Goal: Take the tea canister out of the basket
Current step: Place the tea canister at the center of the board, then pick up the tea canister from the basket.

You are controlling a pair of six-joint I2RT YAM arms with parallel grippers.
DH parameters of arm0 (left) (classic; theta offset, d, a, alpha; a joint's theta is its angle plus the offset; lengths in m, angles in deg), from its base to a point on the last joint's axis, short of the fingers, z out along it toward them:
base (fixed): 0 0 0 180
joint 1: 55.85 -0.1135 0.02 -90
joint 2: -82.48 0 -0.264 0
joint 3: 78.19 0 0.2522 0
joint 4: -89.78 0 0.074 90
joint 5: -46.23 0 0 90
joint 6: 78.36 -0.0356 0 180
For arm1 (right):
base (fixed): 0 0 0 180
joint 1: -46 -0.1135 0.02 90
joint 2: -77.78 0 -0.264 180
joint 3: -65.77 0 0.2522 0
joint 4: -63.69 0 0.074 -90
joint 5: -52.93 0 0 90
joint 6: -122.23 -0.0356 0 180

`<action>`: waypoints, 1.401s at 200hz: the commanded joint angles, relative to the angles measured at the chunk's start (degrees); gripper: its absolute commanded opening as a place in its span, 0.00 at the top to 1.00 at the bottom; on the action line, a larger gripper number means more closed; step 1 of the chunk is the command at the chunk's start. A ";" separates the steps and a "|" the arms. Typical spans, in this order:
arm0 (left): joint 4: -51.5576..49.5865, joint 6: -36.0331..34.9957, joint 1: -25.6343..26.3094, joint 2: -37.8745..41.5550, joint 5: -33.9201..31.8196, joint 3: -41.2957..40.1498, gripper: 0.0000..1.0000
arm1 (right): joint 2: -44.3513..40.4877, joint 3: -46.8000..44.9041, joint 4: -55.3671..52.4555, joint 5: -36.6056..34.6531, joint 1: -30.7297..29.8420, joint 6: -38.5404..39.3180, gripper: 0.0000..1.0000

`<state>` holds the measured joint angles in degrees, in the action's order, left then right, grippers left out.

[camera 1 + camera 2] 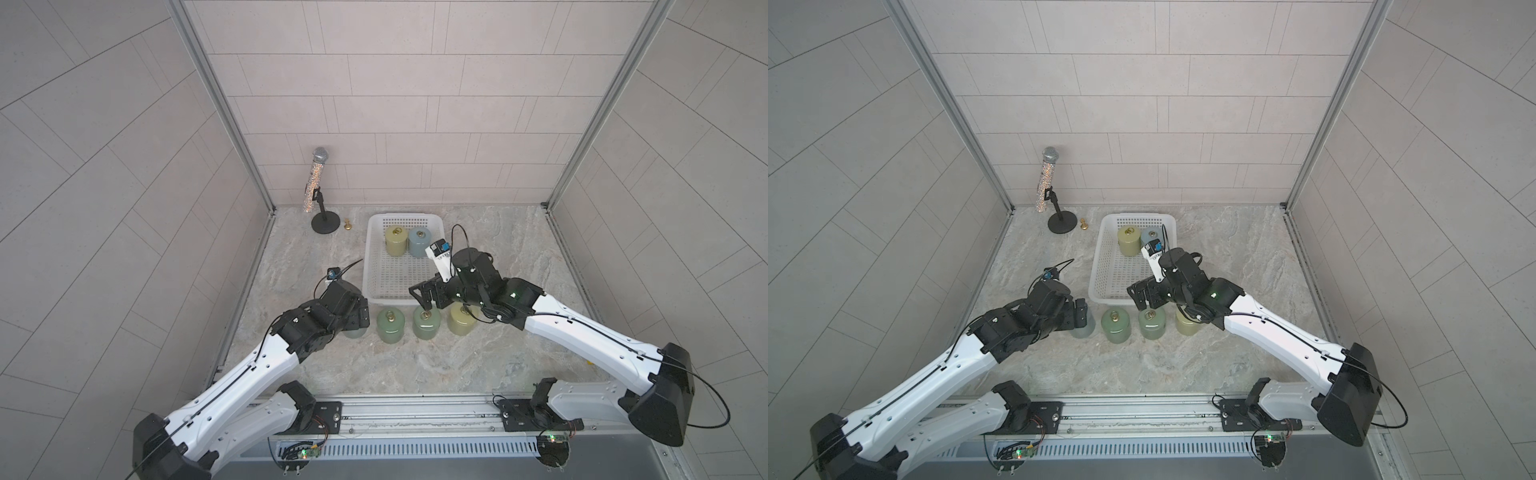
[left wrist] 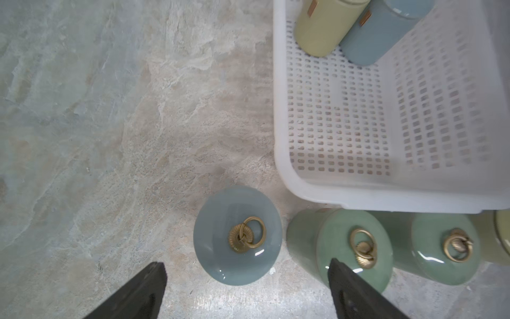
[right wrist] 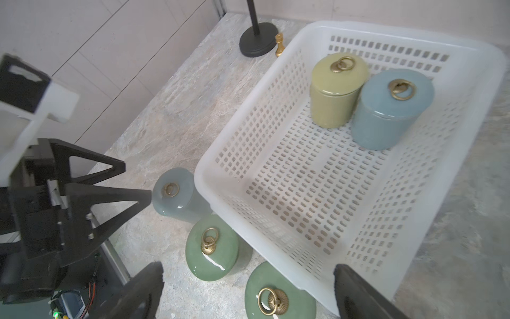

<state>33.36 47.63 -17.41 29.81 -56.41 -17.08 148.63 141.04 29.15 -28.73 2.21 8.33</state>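
With right gripper (image 3: 248, 266) held apart, empty, blue canister (image 3: 386, 116) is seen upright ahead of it in basket (image 3: 202, 176); left gripper (image 2: 245, 262), also apart, is placed farther off.

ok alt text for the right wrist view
A white perforated basket holds a yellow-green canister and a blue canister, upright at its far end. Outside it stand a grey-blue canister and two green canisters, near the left gripper.

Above centre in both top views, a glittery microphone (image 1: 314, 182) is leaning in a black stand (image 1: 324, 226), with a small gold chess piece (image 1: 347, 225) sitting just beside it.
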 commanded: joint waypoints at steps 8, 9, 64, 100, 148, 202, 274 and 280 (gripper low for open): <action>-0.85 -4.01 0.18 -2.89 1.94 5.90 0.00 | -1.99 -1.13 -0.30 -3.63 1.49 -0.75 0.00; -0.76 -4.14 0.21 -3.06 2.02 6.12 0.00 | -1.97 -1.18 -0.31 -3.70 1.55 -0.77 0.00; 9.04 -10.73 -0.41 -16.12 -0.32 13.43 0.00 | -3.86 -2.28 -1.43 -4.71 3.60 -1.64 0.00; 17.25 -15.55 -2.19 -24.12 1.96 15.81 0.00 | -4.79 -2.10 -3.20 -5.17 4.32 -1.55 0.00; 19.32 -20.43 -6.00 -36.39 7.92 24.15 0.00 | -5.64 -1.60 -4.41 -5.41 5.12 -1.68 0.00; 21.40 -25.34 -9.80 -48.01 13.79 32.09 0.00 | -5.37 -0.52 -5.41 -5.39 5.56 -1.96 0.00; 20.59 -29.33 -12.43 -61.55 15.13 43.85 0.05 | -3.73 0.61 -5.77 -4.56 5.91 -2.10 0.00; 20.42 -29.59 -12.37 -62.44 14.88 44.48 0.05 | -3.49 0.85 -5.77 -4.41 5.99 -2.07 0.00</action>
<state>53.89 20.70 -30.03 -29.73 -40.67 24.10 144.35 139.95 24.35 -33.27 7.83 6.65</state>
